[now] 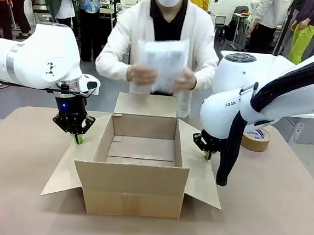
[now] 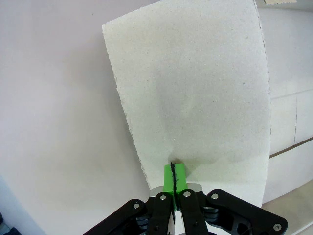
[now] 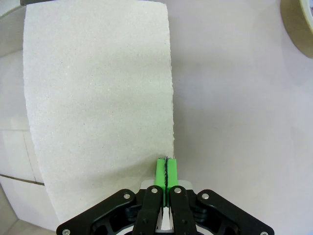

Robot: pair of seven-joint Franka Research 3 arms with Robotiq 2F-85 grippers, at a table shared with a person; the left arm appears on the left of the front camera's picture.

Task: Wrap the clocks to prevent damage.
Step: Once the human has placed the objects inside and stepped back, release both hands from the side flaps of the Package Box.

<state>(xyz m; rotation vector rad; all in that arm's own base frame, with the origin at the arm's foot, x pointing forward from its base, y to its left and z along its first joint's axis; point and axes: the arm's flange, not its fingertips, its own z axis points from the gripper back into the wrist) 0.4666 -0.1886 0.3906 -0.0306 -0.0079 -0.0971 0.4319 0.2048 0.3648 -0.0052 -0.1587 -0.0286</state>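
Box (image 1: 135,182) open, left end effector (image 1: 78,139) and right end effector (image 1: 207,155) both pinched tight at its side flaps (image 1: 69,167).

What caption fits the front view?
Jaws shut, left gripper and right gripper rest on the open cardboard box's side flaps while a person holds a white wrapped bundle behind.

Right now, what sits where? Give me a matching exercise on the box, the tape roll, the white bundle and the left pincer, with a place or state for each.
Things:
1. box
2. tape roll
3. white bundle
4. left pincer

Places and states:
A. shut, tip at a side flap
B. held in the person's hands, above the far side
C. open and empty, mid-table
D. lying flat at the far right of the table

Pairs: 1-C, 2-D, 3-B, 4-A.
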